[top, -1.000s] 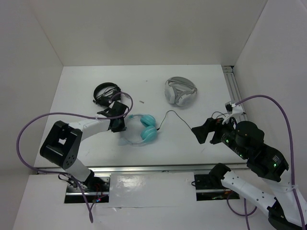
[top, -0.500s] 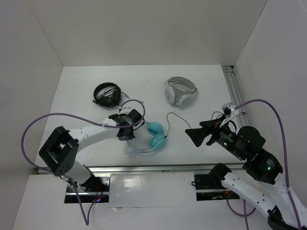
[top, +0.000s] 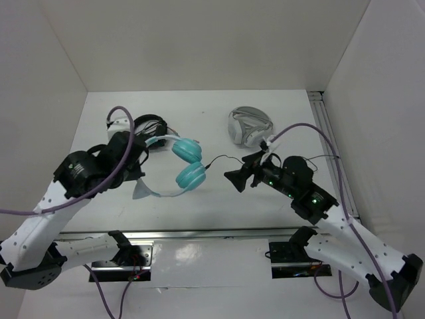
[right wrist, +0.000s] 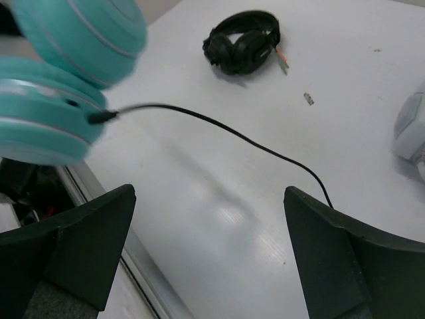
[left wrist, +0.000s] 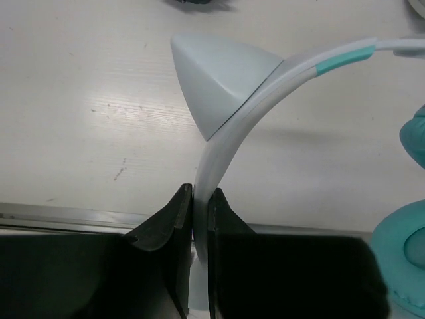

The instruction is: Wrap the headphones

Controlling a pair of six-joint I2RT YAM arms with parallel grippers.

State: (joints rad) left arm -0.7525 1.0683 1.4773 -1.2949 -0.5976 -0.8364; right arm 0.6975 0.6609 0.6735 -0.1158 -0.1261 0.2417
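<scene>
Left gripper (left wrist: 200, 196) pinches the headband (left wrist: 229, 143) of the headphones (top: 190, 175). Right gripper (right wrist: 209, 199): wide open, empty; cable (right wrist: 219, 126) at its 12 o'clock.

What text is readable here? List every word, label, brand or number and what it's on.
None: no text can be read on the teal headphones, the black headphones, the grey headphones or the table.

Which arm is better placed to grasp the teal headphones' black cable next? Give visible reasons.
Right. The left tool is shut on the headband, holding the headphones. The right tool is open and free, with the cable running just ahead of it.
</scene>
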